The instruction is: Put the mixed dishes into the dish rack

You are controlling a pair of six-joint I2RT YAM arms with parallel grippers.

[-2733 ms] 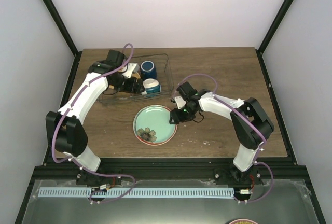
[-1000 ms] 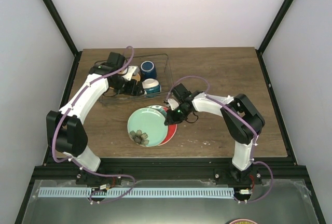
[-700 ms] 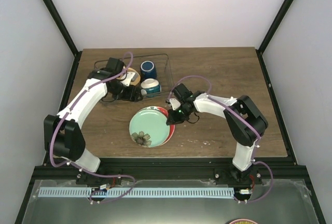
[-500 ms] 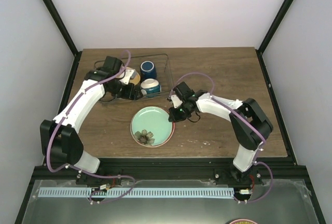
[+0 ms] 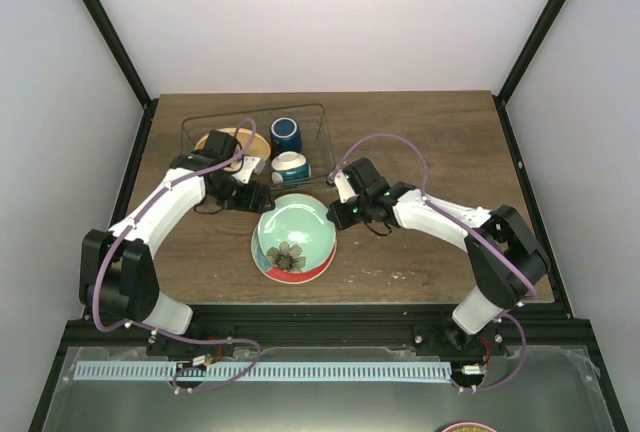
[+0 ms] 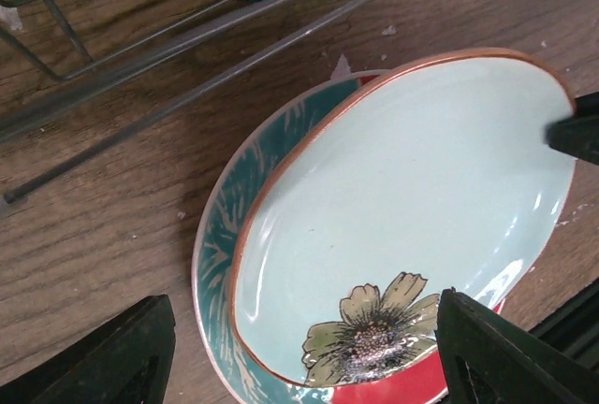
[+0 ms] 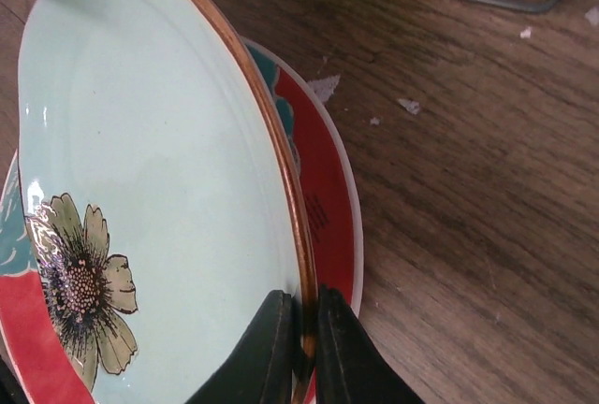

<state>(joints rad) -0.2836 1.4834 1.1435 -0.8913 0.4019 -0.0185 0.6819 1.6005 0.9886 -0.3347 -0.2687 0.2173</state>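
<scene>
Right gripper [image 7: 301, 329] clamped on rim of round mint-green flower-marked plate [image 5: 295, 232], tilted up just in front of grey wire dish rack [image 5: 325, 142]. Left gripper [image 5: 256, 195] wide, empty, at rack front. Grip firm; lift clear of rack wall.

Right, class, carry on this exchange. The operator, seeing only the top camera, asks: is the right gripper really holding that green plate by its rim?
Observer: Yes. The right wrist camera shows the right gripper shut on the mint-green plate, one finger on each face of its copper rim.
Operator: What's the red under it?
Observer: A second plate, red and teal with a white edge, lying flat on the table.
Operator: And the other arm?
Observer: The left gripper is open. Its wrist camera shows both fingers wide apart above the plates, gripping nothing.
</scene>
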